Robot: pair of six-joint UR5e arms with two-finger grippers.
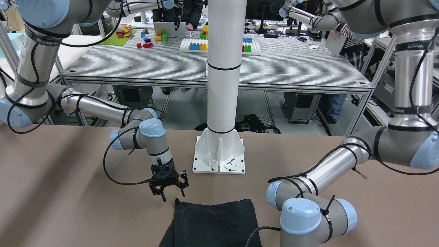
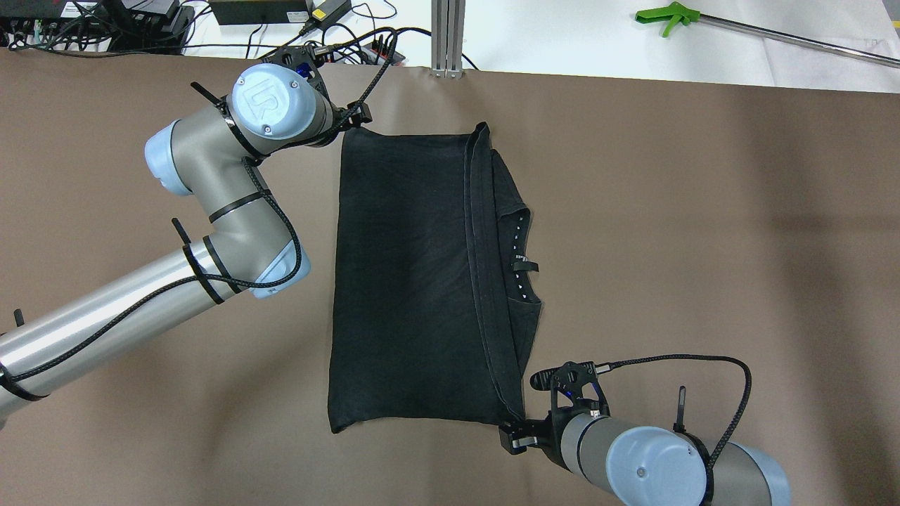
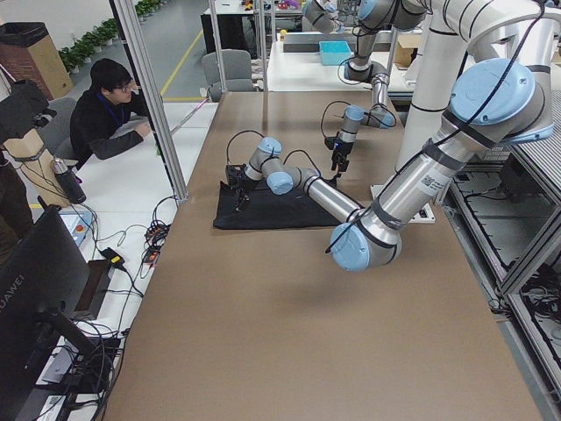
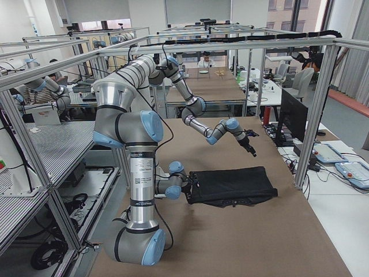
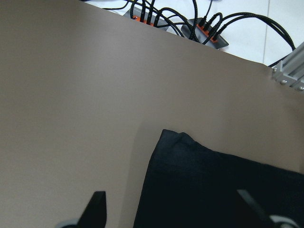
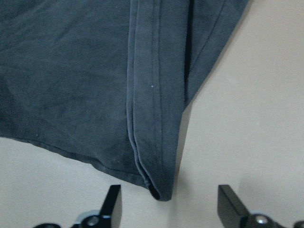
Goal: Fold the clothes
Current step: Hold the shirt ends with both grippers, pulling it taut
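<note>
The left arm (image 2: 211, 183) stretches far forward with its elbow bent and its wrist turned downward; the left gripper (image 5: 173, 209) has its two fingers spread wide. The right arm (image 1: 99, 108) is folded near the base, wrist pointing down, and the right gripper (image 1: 173, 195) hangs low with both fingers apart

Bright, even light; soft shadows.
</note>
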